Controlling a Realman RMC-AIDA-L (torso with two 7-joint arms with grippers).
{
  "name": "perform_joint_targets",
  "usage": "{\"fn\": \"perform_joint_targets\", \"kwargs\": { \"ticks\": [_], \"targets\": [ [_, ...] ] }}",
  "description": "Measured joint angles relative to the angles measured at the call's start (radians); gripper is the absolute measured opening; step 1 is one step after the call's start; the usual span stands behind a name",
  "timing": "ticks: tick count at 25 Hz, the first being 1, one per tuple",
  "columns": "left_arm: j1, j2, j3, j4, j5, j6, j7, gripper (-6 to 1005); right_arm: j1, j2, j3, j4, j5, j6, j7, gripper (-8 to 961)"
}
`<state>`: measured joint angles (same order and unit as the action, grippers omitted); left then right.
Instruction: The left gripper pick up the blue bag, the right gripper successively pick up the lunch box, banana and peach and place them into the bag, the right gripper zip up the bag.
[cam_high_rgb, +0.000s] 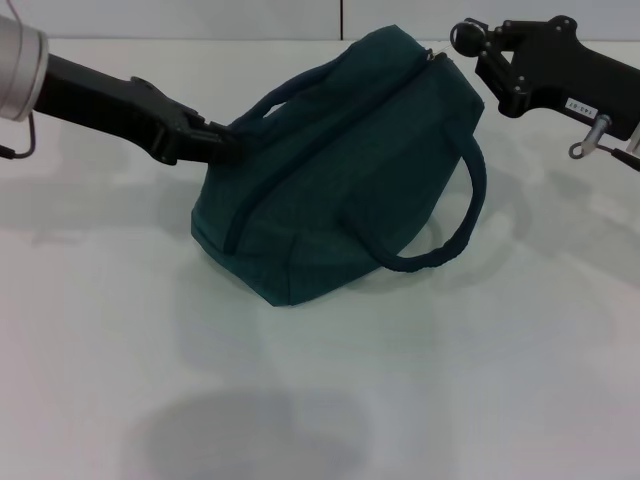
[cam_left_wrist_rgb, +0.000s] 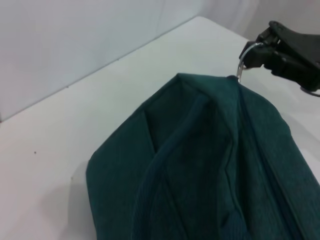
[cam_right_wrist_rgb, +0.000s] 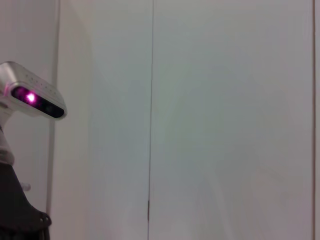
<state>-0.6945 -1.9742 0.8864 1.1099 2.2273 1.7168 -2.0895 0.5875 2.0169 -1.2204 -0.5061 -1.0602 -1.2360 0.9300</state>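
Head view: left gripper is pinching the blue bag's handle; right gripper is clamping the zip ring, which may slip free.

Black arms, silver cuff — white label

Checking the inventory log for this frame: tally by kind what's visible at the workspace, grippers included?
Bags: 1, the blue bag, zipped shut on the white table.
Bag handles: 2.
Grippers: 2, the left gripper at the bag's near handle, the right gripper holding the zip pull ring at the bag's end.
Lunch box, banana, peach: 0 visible.
Total: 5.
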Motion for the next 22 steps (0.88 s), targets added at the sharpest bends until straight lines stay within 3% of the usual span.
{"fn": "perform_joint_targets", "kwargs": {
  "ticks": [5,15,18,22],
  "targets": [
    [0.001,0.004,-0.073,-0.015,-0.031,0.040,0.047,203,0.000,0.001,0.000,0.000,0.001,0.029,-0.009,66],
    [0.025,0.052,-0.095,-0.088,-0.125,0.050,0.085,82,0.005,0.003,-0.003,0.016,0.001,0.101,-0.032,67],
    [0.027,0.050,-0.111,-0.091,-0.135,0.038,0.094,34,0.008,0.003,-0.005,0.026,0.001,0.105,-0.034,68],
    [0.020,0.023,-0.135,-0.077,-0.191,0.007,0.158,36,0.009,0.005,-0.007,0.028,0.004,0.097,-0.044,69]
  ]
}}
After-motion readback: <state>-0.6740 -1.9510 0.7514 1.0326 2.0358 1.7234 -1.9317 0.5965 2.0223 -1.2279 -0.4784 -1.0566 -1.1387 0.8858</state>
